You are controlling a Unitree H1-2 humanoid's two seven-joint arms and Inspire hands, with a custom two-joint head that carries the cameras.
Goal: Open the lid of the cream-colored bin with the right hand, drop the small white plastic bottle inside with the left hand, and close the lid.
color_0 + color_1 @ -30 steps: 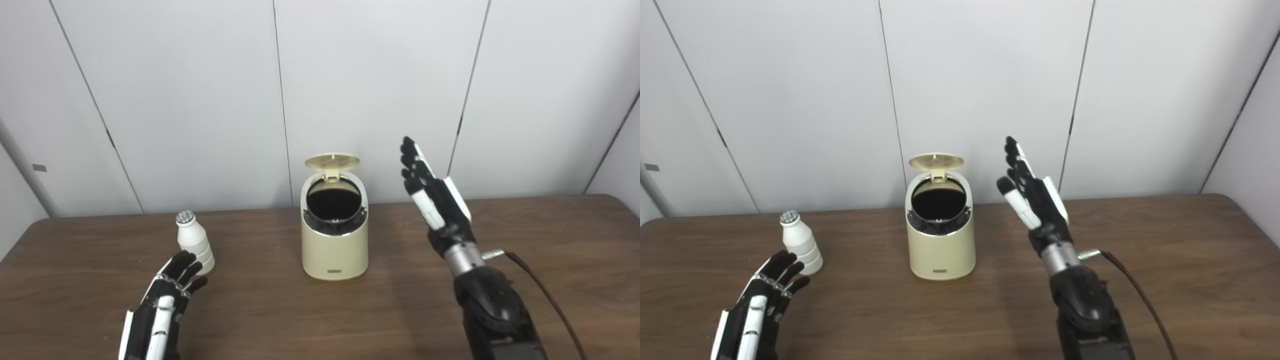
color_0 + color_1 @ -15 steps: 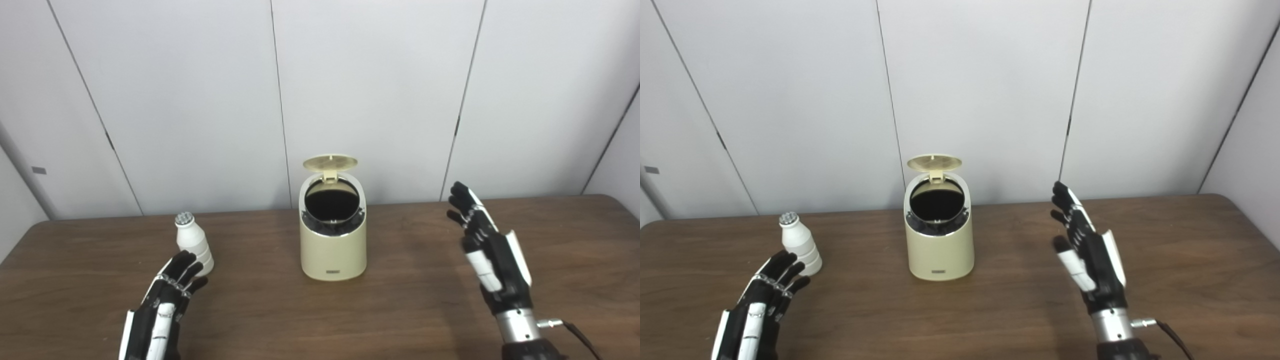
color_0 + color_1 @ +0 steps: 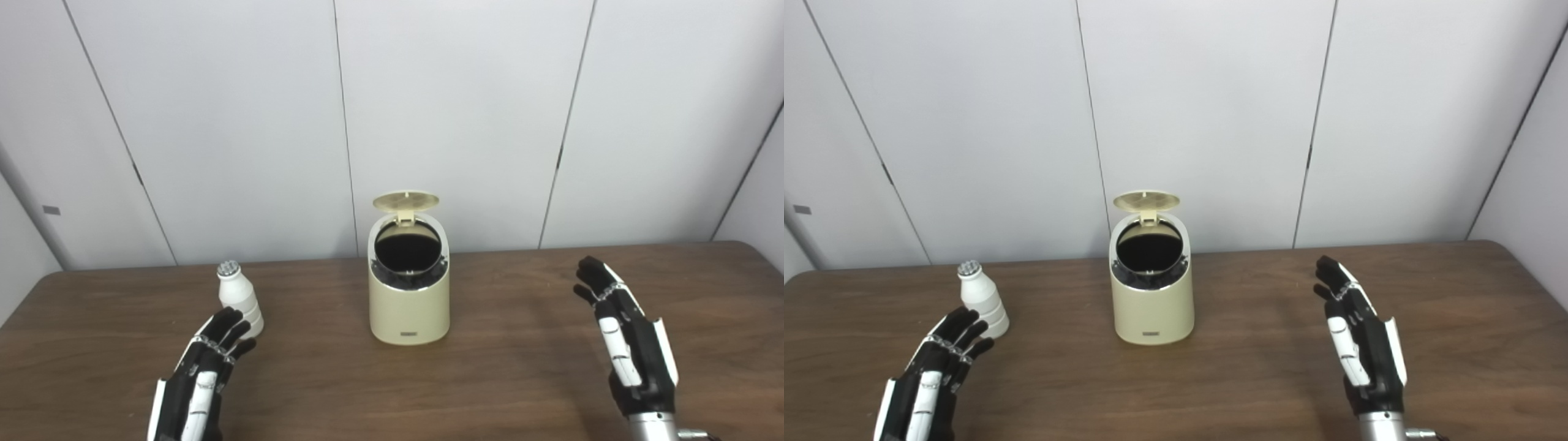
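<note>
The lid (image 3: pixel 405 201) of the cream-colored bin (image 3: pixel 409 309) already stands open, but the small white bottle (image 3: pixel 239 299) is not yet grasped and stands on the tabletop (image 3: pixel 502 380) just beyond the empty, spread left hand (image 3: pixel 199 375), while the right hand (image 3: pixel 631 352) hovers open and empty, well apart from the bin.

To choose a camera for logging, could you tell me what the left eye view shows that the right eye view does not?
Only the left eye view shows a longer run of the table's left edge. Only the right eye view shows a longer run of its right edge. Both share the bin with its lid up, the bottle near the open left hand, and the open right hand.
</note>
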